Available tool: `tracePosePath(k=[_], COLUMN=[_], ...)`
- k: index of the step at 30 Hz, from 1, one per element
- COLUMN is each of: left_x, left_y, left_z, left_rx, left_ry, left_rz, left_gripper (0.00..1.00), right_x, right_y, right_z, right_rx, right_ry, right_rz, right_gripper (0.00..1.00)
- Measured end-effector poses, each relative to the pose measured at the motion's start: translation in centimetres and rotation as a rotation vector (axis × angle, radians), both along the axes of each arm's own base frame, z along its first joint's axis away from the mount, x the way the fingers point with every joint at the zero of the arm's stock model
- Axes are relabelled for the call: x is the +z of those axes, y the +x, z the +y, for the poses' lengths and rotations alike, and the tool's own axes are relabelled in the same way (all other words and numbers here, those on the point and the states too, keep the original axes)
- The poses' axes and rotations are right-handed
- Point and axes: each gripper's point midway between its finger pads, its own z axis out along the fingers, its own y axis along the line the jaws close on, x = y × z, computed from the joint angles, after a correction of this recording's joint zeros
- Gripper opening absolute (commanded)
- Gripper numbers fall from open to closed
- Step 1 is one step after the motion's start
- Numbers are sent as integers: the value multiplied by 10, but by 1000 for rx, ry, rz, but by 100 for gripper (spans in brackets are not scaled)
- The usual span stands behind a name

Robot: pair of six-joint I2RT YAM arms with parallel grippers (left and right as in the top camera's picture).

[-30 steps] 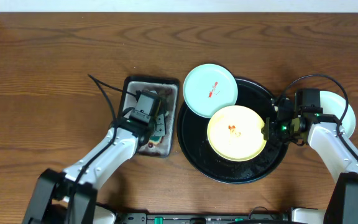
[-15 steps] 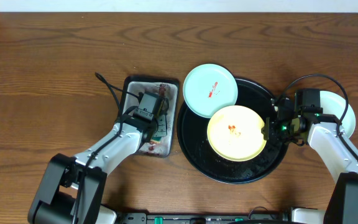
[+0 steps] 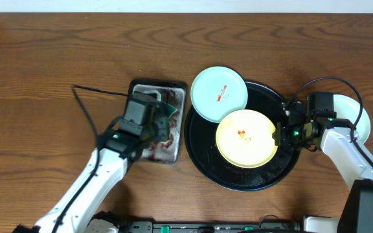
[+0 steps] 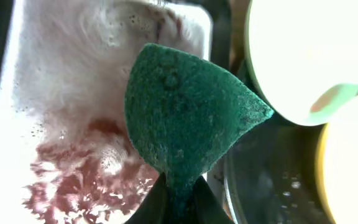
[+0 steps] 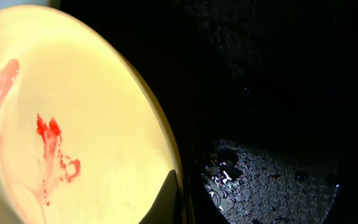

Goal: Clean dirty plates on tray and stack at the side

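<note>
A yellow plate with a red sauce smear lies on the round black tray. My right gripper is shut on the yellow plate's right rim, which also shows in the right wrist view between the fingers. A mint plate with a red smear overlaps the tray's upper left rim. Another pale plate lies at the far right, partly under the right arm. My left gripper is shut on a green sponge held over the grey metal tray.
The grey rectangular tray stands just left of the black tray and holds foamy water tinted red. The left arm's cable loops out over the table. The black tray's floor is wet.
My left arm has lifted with the sponge in its jaws, above the grey tray. The right arm and the plates have not moved.
</note>
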Motion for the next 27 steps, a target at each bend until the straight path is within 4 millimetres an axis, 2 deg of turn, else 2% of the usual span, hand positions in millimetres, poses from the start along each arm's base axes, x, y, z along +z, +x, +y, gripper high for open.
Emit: tracePosePath(k=[8, 11, 18, 22, 27], left_x=[40, 49, 78, 84, 77], left_y=[3, 4, 2, 1, 1], left_z=[9, 13, 31, 37, 39], left_rx=[-15, -23, -66, -93, -96], left_ry=[-286, -382, -656, -771, -861], left_rz=[-28, -24, -31, -14, 40], left_gripper=[7, 7, 7, 7, 7], right_x=[0, 0, 0, 0, 0], right_y=[0, 0, 0, 0, 0], right_z=[0, 0, 0, 0, 0], right_rx=[4, 4, 3, 3, 3], right_ry=[-1, -2, -3, -3, -3], right_rz=[-1, -1, -1, -1, -1], right_gripper=[1, 1, 1, 1, 1])
